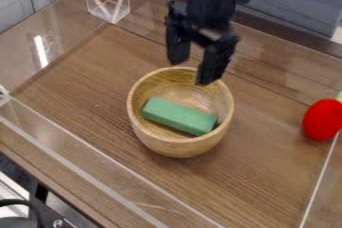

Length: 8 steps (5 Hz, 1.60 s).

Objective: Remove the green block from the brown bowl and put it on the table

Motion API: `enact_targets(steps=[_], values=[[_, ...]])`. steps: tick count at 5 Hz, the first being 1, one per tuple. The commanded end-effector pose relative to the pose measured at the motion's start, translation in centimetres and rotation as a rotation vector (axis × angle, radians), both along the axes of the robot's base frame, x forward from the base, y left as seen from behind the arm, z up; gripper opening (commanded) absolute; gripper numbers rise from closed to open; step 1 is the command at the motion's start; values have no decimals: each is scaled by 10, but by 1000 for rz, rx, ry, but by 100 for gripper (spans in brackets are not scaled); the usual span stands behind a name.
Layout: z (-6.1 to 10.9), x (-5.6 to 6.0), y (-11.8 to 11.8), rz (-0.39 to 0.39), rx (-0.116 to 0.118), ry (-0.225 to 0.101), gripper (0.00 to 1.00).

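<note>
So the fingers (202, 72) are apart, hovering near the 12 o'clock rim of the brown bowl (182, 149). The green block (181, 116) is lying inside, around 6 o'clock. Bowl's on the worktop (80, 92), and there's a red thing (322, 120) well apart at 3 o'clock.

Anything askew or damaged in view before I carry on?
Nothing stands out. The brown bowl sits upright and looks whole, the green block lies inside it, and the red object rests on the table well to one side.
</note>
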State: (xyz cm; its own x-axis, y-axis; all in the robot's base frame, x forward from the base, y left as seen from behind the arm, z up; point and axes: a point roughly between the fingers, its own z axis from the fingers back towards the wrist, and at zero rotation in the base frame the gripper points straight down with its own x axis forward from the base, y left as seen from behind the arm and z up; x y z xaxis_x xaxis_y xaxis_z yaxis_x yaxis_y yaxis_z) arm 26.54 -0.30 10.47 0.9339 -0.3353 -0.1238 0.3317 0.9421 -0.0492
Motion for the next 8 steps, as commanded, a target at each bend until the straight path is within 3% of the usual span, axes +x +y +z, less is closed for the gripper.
enact_targets(steps=[1, 2, 5, 7, 8], values=[[9, -13, 8, -149, 1, -81, 100], [8, -24, 13, -260, 8, -115, 100], [-14, -18, -17, -541, 42, -211, 100], [-34, -35, -13, -630, 56, -285, 100], [-35, -34, -3, -620, 45, -289, 100]])
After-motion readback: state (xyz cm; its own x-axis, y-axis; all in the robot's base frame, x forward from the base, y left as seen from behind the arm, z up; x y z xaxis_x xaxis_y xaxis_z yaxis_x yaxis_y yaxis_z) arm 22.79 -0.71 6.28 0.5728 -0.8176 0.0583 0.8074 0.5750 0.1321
